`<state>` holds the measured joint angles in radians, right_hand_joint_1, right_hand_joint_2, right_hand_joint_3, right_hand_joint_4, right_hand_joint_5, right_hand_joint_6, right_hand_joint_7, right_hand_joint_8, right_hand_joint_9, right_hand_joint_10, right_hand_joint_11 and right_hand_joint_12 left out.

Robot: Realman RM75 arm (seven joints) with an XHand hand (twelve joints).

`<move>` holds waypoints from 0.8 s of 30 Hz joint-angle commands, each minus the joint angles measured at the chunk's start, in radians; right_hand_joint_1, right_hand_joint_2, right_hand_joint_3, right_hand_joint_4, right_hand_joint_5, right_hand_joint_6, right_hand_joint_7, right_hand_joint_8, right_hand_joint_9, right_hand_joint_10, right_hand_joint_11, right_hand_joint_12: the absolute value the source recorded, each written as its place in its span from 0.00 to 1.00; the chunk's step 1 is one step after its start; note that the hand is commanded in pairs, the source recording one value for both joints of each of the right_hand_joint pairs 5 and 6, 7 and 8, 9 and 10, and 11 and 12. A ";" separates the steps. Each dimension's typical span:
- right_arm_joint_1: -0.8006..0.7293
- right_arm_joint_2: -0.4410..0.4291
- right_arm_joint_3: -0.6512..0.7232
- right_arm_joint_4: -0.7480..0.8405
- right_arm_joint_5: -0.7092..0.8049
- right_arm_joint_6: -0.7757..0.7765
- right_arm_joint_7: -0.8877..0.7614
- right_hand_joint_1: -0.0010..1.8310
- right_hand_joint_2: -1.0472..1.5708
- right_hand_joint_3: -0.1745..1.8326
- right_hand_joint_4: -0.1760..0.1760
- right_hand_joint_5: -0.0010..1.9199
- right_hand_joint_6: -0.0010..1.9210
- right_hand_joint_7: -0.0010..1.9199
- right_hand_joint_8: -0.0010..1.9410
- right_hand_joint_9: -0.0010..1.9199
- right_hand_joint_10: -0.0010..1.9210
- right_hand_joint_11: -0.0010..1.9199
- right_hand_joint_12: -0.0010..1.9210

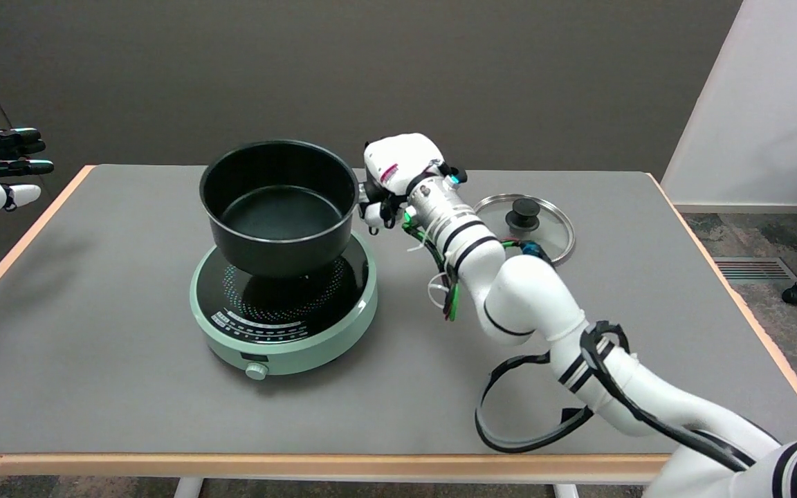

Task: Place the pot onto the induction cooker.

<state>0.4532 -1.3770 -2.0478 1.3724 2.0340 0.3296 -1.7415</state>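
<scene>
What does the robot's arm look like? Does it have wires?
The right arm is white and tube-shaped with black rings at its joints and a silver ribbed wrist. A black cable loops along it, and green and red wires hang near the wrist. The right hand is white with black fingers and a small pink mark.

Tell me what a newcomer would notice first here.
The black pot at table centre, sitting on or just above the green induction cooker, with the right hand gripping its right side. Behind the arm, a glass lid lies flat on the grey table.
</scene>
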 commanded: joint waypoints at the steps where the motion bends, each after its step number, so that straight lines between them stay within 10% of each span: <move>1: -0.044 -0.072 -0.095 0.066 -0.026 0.270 -0.127 0.62 0.77 0.56 0.37 1.00 1.00 1.00 0.99 1.00 1.00 1.00 1.00; 24: -0.090 -0.159 -0.139 0.107 0.000 0.303 -0.190 0.62 0.76 0.56 0.35 0.99 0.99 0.99 0.98 0.99 0.99 0.99 0.99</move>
<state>0.3900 -1.4796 -2.1549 1.4754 2.0172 0.5834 -1.8947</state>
